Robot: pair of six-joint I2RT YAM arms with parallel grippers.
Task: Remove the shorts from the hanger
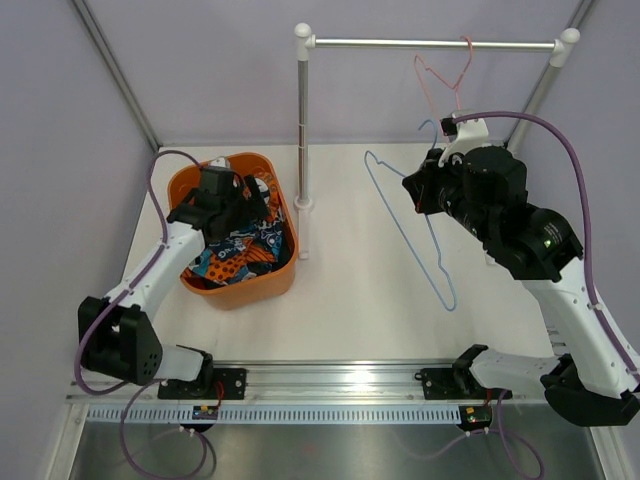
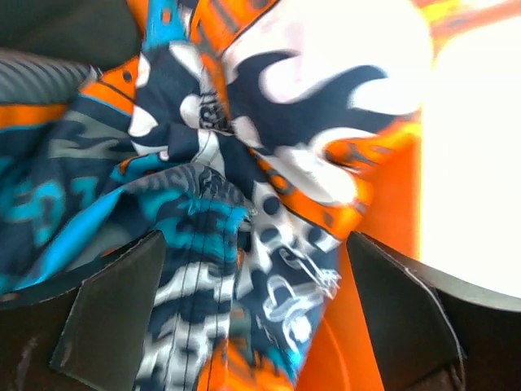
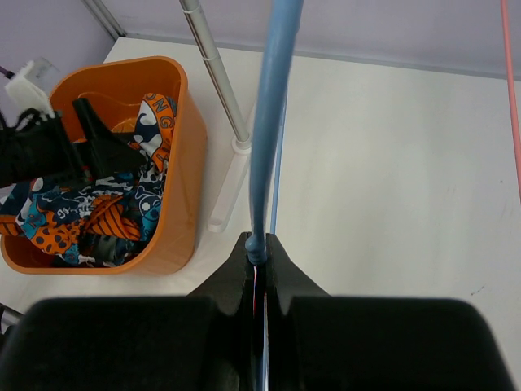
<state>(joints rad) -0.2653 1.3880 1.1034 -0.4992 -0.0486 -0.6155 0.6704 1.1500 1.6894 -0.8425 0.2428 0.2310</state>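
White table [image 1: 380,320], right fingers [image 3: 281,273] pinching tilted blue hanger [image 3: 270,122], left fingers [image 2: 114,314] spread over shorts [image 2: 244,163] in orange basket [image 1: 240,297].

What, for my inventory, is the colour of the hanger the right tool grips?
Light blue hanger, clearest in the right wrist view.

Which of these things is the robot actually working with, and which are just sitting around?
Part of the job:
- shorts, lying in the basket
- blue hanger, bare
- left gripper, open over the shorts
- right gripper, shut on the blue hanger

Just there:
- pink hanger
- rack
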